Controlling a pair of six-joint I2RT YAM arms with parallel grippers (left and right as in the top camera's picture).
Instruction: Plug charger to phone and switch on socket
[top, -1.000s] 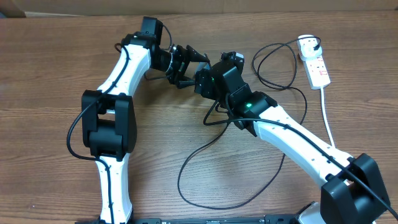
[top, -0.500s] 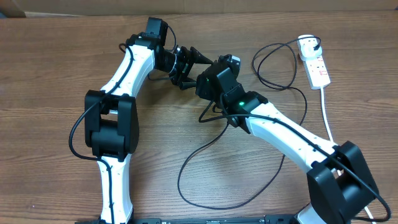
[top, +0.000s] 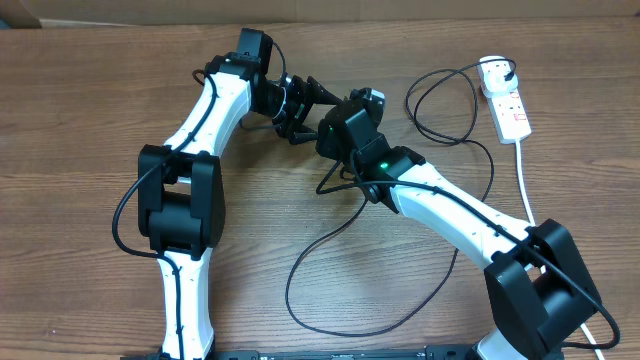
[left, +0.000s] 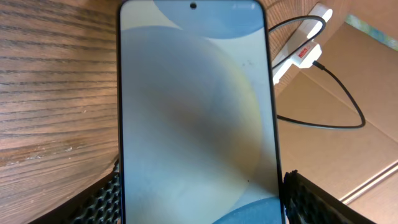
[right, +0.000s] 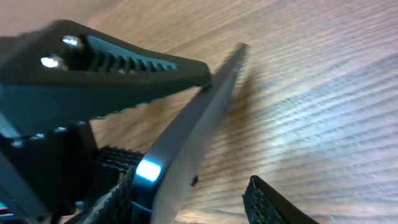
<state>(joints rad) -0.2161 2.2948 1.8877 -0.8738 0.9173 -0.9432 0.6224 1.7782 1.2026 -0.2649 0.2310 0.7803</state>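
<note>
- My left gripper (left: 199, 202) clamps the phone (left: 196, 112) by its long edges, lifted off the table (top: 80, 120).
- My right gripper (right: 199, 199) straddles the phone's edge, unclamped (one pad touching, the other apart).
- The charger (top: 288, 285) loops loose; the socket (top: 508, 103) lies far right.

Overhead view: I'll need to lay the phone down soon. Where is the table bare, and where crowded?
Bare: the wide table stretch left of the left arm, and the near wood between that arm and the charger loop. Crowded: back centre, where both arms meet at the phone, and back right by the socket.
</note>
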